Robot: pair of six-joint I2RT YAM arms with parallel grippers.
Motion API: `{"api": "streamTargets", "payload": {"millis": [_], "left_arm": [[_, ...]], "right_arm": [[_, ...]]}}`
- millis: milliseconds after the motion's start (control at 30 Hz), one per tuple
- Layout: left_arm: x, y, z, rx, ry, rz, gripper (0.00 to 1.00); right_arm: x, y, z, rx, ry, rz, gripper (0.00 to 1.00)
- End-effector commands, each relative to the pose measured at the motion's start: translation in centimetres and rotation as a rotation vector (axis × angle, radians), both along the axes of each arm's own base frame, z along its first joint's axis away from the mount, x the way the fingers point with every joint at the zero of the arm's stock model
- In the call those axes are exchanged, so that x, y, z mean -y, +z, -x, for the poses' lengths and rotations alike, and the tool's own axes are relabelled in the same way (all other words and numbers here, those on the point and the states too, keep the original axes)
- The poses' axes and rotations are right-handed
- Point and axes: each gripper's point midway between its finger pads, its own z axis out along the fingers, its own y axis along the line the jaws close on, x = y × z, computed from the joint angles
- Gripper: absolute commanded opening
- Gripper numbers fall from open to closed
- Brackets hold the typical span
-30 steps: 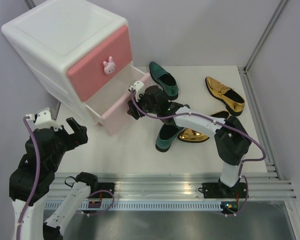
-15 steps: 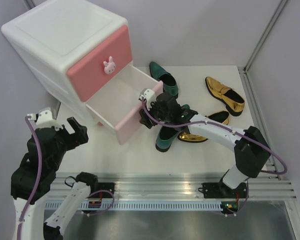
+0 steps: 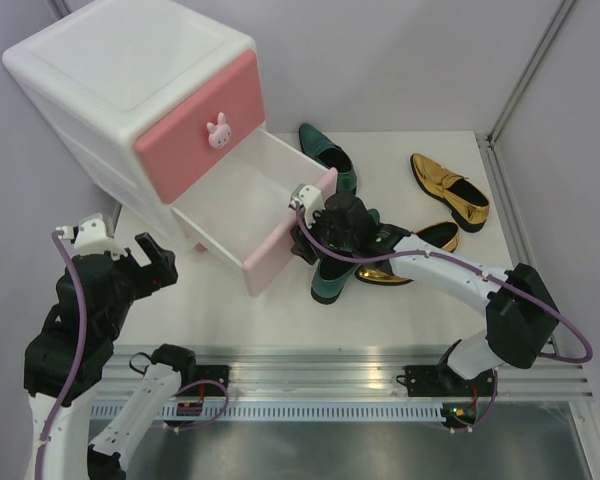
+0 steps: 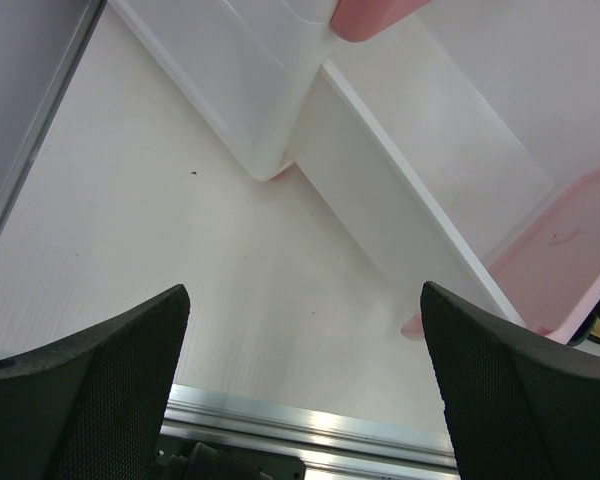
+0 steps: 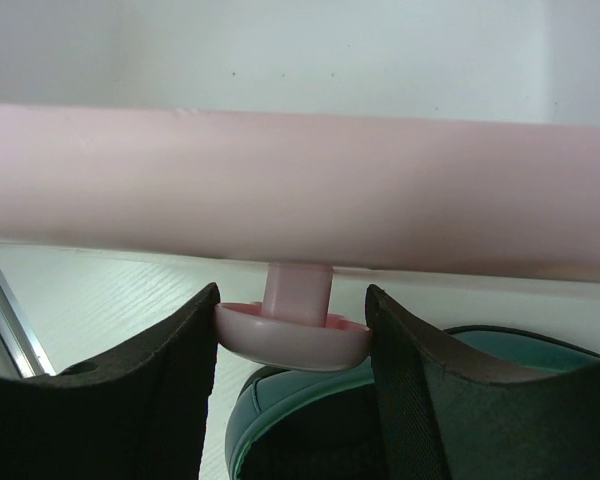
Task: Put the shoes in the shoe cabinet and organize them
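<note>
"Claws, left to right?"

"The left gripper (image 4: 305, 350) hangs spread and empty, with the white rounded plastic shoe cabinet (image 3: 130, 70) ahead of it. The right gripper (image 3: 315, 225) is clamped on the small pink knob (image 5: 295, 335) of the open pale pink lower drawer (image 3: 280, 235)."

"Shoes?"

"All lie outside the cabinet. The glossy dark green loafers (image 3: 328, 160) are beside that claw and the shiny gold loafers (image 3: 450, 188) are to its right. They are probably light, stiff and slick, so a pinch on the heel rim looks best."

White table (image 3: 230, 315): shoe cabinet (image 3: 130, 90) back left; green shoes (image 3: 328, 158), gold shoes (image 3: 450, 190) loose right of it.
</note>
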Motion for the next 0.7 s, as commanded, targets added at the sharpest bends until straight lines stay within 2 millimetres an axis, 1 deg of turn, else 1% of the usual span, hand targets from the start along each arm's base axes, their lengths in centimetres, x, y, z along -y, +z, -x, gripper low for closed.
{"api": "streamTargets", "payload": {"millis": [0,100,167,200,233,267,300,367,400,467,500,533,600,633,667], "left_arm": [[0.0,0.5,-0.8,0.026,0.007,-0.006,1.00],[0.0,0.6,-0.8,0.029,0.007,-0.007,1.00],[-0.1,0.6,-0.7,0.032,0.007,-0.006,1.00],[0.0,0.6,-0.7,0.032,0.007,-0.006,1.00],[-0.1,0.6,-0.7,0.033,0.007,-0.006,1.00],[0.0,0.6,-0.7,0.031,0.005,-0.005,1.00],[0.0,0.6,-0.7,0.033,0.004,-0.004,1.00],[0.0,0.6,-0.6,0.031,0.001,-0.004,1.00],[0.1,0.6,-0.7,0.031,0.000,-0.003,1.00],[0.1,0.9,-0.6,0.038,-0.001,0.001,1.00],[0.1,0.9,-0.6,0.038,-0.003,0.002,1.00],[0.1,1.1,-0.6,0.042,-0.004,0.003,1.00],[0.2,1.0,-0.7,0.041,-0.005,0.002,1.00],[0.1,1.0,-0.6,0.042,-0.005,0.002,1.00],[0.2,1.1,-0.7,0.042,-0.005,0.002,1.00]], "right_arm": [[1.3,0.6,0.1,0.035,0.000,0.029,0.04],[1.5,0.2,0.2,0.026,-0.002,0.037,0.06],[1.5,0.3,0.3,0.025,0.002,0.034,0.14],[1.5,0.2,0.5,0.020,0.004,0.032,0.19],[1.5,0.4,0.6,0.018,0.010,0.026,0.28],[1.4,0.6,0.7,0.019,0.014,0.021,0.33],[1.4,0.7,0.7,0.017,0.013,0.017,0.45],[1.3,1.5,0.8,0.023,0.015,0.004,0.55],[1.4,1.6,0.9,0.018,0.015,0.005,0.64],[1.3,2.9,0.8,0.035,0.011,-0.012,0.74],[1.4,3.2,0.9,0.033,0.011,-0.010,0.81],[1.3,4.3,0.8,0.047,0.011,-0.024,0.85],[1.4,4.9,0.8,0.045,0.010,-0.024,0.94],[1.2,5.5,0.7,0.051,0.009,-0.032,0.96],[1.3,5.8,0.6,0.052,0.007,-0.032,0.97]]}}
